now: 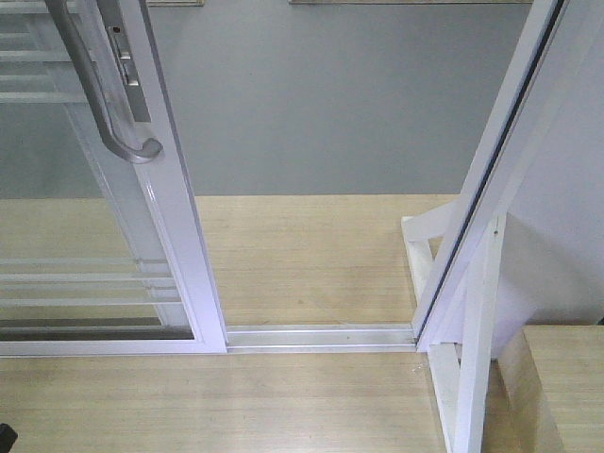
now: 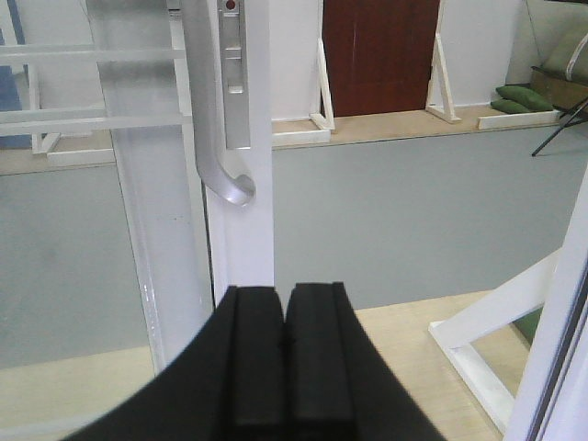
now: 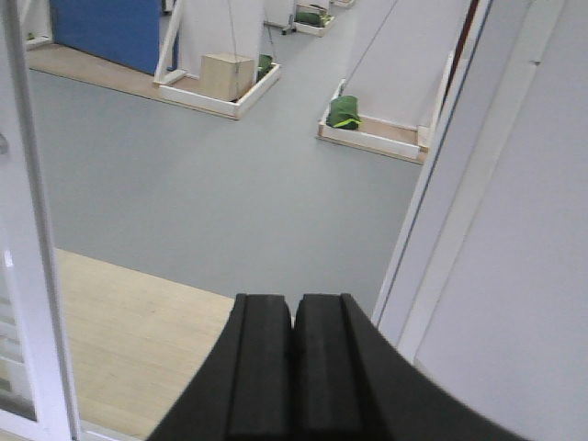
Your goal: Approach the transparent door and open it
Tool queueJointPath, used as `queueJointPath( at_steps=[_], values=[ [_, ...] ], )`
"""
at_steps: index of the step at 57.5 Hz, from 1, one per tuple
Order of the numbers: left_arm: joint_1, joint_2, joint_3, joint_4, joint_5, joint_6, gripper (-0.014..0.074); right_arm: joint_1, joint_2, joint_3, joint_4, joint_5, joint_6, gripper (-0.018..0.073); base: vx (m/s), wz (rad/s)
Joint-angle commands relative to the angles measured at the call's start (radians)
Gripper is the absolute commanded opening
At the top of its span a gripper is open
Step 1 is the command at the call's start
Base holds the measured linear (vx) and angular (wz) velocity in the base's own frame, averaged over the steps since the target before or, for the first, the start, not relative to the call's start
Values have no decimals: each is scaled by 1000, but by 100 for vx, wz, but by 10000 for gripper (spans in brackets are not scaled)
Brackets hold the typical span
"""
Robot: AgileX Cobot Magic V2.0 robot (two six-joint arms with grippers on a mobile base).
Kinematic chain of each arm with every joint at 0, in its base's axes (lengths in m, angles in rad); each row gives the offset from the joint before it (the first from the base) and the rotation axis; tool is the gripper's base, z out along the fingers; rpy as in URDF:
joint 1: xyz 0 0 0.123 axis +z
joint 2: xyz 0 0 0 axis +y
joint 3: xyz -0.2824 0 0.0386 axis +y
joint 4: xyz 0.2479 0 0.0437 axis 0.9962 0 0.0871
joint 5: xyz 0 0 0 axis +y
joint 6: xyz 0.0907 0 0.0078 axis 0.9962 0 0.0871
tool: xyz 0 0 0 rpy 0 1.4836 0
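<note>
- The transparent door (image 1: 104, 189) stands at the left of the front view, slid aside so that a wide gap lies between its white stile and the slanting white frame (image 1: 491, 179) on the right.
- Along the floor between those two runs a pale metal track (image 1: 321, 336), with light wood flooring (image 1: 302, 255) on both sides of it and grey floor (image 1: 321, 104) beyond.
- The curved grey pull handle (image 1: 104, 104) hangs down the door's right stile, its lower end hooking outward; a narrow lock plate (image 1: 127, 66) sits just beside it.
- Thin white horizontal bars (image 1: 75, 278) cross the glass low down.
- From the left wrist view, the left gripper (image 2: 286, 358) points at the door's stile, below the handle's curl (image 2: 230, 188) and apart from it; its black jaws are pressed together with nothing between them.
- The right gripper (image 3: 294, 367) faces the open gap, door edge at its left, white frame at its right; its jaws are likewise pressed together and hold nothing.
- Farther off, through the opening, I can see a blue panel (image 3: 115, 32), a cardboard box (image 3: 227, 75) and a green bag (image 3: 344, 112) on low wooden platforms.
- The left wrist view also catches a dark red door (image 2: 379, 55) at the back.
</note>
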Motion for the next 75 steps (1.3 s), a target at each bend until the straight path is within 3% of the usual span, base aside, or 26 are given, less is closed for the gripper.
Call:
queueJointPath(
  at_steps=[1, 8, 18, 24, 27, 36, 75],
  values=[
    [-3, -13, 26, -6, -75, -8, -2, 0, 16, -24, 110, -85, -98, -4, 0, 0],
    [-3, -13, 26, -6, -75, -8, -2, 0, 12, 67, 170, -192, -161, -4, 0, 0],
    [-3, -13, 26, -6, -75, -8, -2, 0, -47, 340, 172, -501, -74, -4, 0, 0],
    [-3, -13, 26, -6, -75, -8, -2, -9, -127, 474, 172, -612, -13, -4, 0, 0],
    [-3, -13, 26, -6, -75, -8, -2, -34, -164, 468, 164, -519, -5, -4, 0, 0],
    [-3, -13, 26, -6, -75, -8, -2, -121, -203, 471, 157, -460, -7, -4, 0, 0],
    [-3, -13, 26, -6, -75, -8, -2, -123, -206, 471, 156, -447, -9, -4, 0, 0]
  ],
)
